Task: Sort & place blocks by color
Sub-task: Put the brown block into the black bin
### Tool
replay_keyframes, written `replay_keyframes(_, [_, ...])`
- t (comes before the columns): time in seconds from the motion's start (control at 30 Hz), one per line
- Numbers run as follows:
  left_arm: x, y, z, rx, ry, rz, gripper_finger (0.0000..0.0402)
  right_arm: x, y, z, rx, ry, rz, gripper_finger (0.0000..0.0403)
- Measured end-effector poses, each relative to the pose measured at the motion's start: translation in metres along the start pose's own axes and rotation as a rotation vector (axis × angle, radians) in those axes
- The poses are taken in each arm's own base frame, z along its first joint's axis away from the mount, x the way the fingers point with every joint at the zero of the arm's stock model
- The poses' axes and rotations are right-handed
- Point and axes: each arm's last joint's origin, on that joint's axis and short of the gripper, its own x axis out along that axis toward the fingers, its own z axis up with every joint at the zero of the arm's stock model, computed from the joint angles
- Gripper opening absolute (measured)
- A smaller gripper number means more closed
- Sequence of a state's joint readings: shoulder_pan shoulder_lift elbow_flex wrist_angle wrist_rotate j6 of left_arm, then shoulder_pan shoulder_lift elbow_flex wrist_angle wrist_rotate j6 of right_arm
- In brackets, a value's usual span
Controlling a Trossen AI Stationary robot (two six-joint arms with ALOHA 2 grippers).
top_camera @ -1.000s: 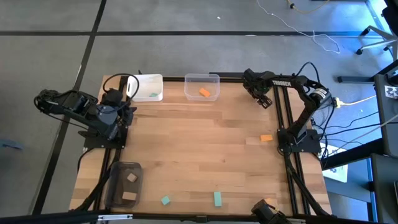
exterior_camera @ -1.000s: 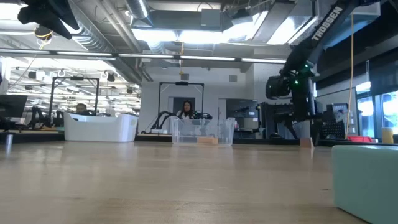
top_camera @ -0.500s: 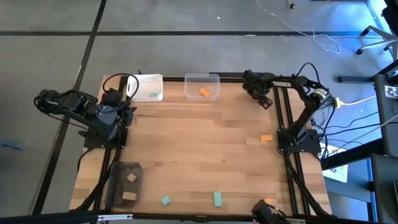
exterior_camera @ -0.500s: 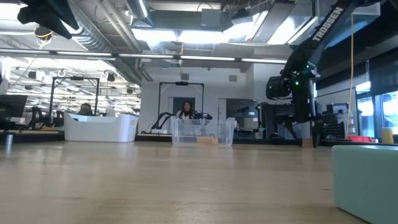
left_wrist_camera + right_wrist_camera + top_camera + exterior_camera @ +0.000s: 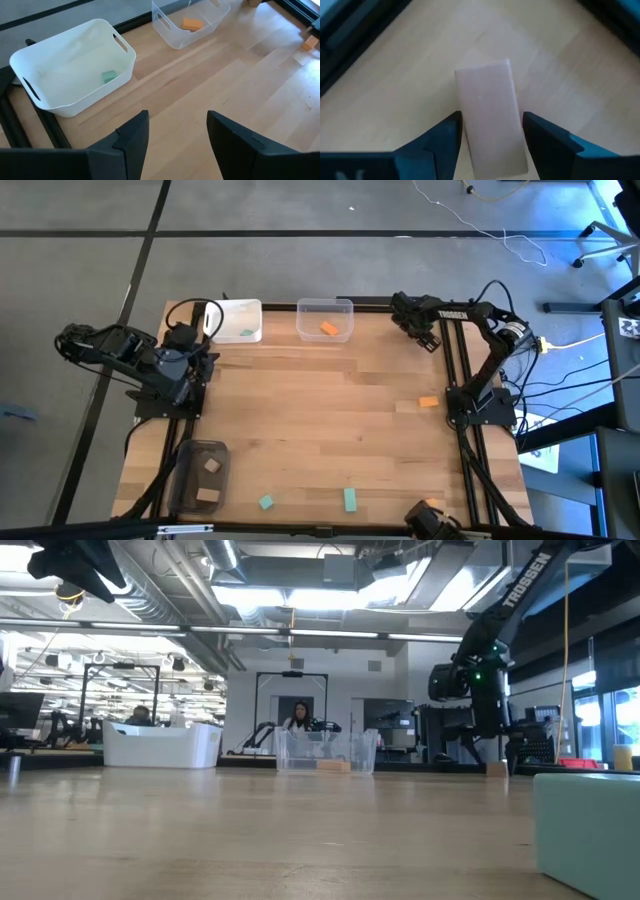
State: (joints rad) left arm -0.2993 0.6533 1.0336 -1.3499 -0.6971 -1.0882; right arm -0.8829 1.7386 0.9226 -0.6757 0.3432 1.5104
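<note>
Two grippers, one tan block half hidden

Right gripper [image 5: 490, 132] is straddling a tan block [image 5: 490, 112] at the table's far right corner, fingers flanking it, contact unclear; left gripper [image 5: 177, 135] is hanging unclenched, empty, near the white bin [image 5: 75, 65].

Robotics lab: exposed ceiling ducts [image 5: 190, 585], distant workbenches [image 5: 60, 745], wooden table [image 5: 320, 420].

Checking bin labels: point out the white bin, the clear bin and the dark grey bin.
white bin [image 5: 125, 50], left wrist view, rim by a handle slot.
clear bin [image 5: 324, 304], high view, far rim.
dark grey bin [image 5: 184, 480], high view, outer wall.
</note>
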Motion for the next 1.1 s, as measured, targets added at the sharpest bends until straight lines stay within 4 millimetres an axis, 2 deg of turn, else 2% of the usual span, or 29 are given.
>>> replay_keyframes(0.13, [0.000,0.000,0.000,0.000,0.000,0.000,0.0190,0.000,0.000,0.001,0.005,-0.026,-0.002,0.0198])
replay_keyframes(0.37, [0.000,0.000,0.000,0.002,0.001,0.001,0.0190,0.000,0.000,0.001,0.004,-0.034,0.000,0.0132])
replay_keyframes(0.43, [0.000,0.000,0.000,0.005,0.002,0.003,0.0190,-0.001,0.001,0.001,-0.007,-0.032,0.005,0.0131])
replay_keyframes(0.67, [0.000,0.000,0.000,0.054,0.005,0.001,0.0190,-0.003,0.011,-0.003,-0.256,0.028,0.118,0.0131])
replay_keyframes(0.93, [0.000,0.000,0.000,0.055,0.012,-0.003,0.0190,-0.015,0.013,-0.034,-0.513,0.038,0.165,0.0131])
replay_keyframes(1.1, [0.000,0.000,0.000,0.055,0.012,-0.003,0.0190,-0.036,0.023,-0.055,-0.705,0.025,0.246,0.0131])
